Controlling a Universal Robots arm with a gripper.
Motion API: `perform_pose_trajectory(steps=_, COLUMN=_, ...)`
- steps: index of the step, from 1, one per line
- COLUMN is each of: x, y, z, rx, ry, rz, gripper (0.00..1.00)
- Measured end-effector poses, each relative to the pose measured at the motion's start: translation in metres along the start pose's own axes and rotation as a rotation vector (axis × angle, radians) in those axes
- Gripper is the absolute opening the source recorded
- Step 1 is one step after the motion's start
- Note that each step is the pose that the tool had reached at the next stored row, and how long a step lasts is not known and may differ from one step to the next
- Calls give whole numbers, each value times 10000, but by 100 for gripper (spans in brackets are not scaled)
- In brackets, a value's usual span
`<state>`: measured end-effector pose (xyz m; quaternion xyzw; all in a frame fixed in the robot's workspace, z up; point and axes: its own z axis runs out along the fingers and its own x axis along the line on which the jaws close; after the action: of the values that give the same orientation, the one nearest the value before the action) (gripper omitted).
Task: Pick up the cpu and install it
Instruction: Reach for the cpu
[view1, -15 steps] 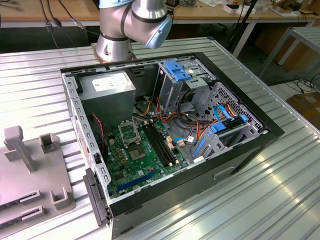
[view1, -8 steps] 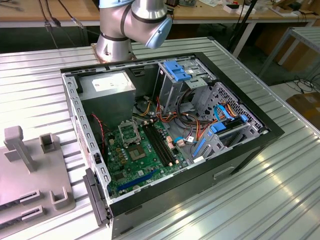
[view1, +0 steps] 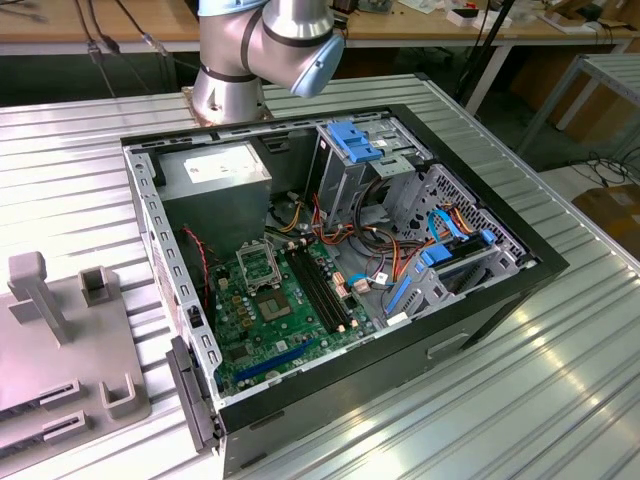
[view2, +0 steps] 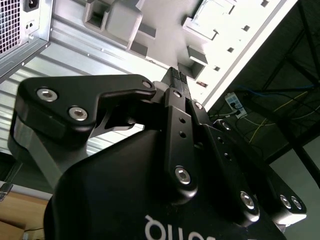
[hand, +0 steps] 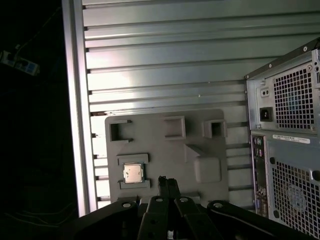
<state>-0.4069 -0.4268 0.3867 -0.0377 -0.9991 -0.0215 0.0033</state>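
In the first wrist view the cpu (hand: 133, 173), a small square chip with a dull grey metal top, lies flat between two low brackets on the grey fixture plate (hand: 165, 145). My gripper (hand: 167, 181) hangs high above the plate, a little to one side of the chip, with its two black fingers pressed together and nothing between them. The second wrist view shows the same shut fingertips (view2: 172, 76) in front of the plate. In the exterior view the green motherboard (view1: 300, 330) lies in the open computer case (view1: 500, 290), with its metal socket frame (view1: 257, 263) near the middle.
The case and the fixture plate (view1: 60, 340) stand on a slatted metal table (view1: 520, 400). The arm's base (view1: 228, 90) is behind the case. Drive cages, blue clips and cable bundles (view1: 400, 250) crowd the case's right half. The table edge (hand: 75, 125) runs close beside the plate.
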Motion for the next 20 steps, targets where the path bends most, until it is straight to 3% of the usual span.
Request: perform_pose_trajectory(steps=20, x=49, y=-32, z=0, rx=-1, ry=2, rz=0, gripper=11)
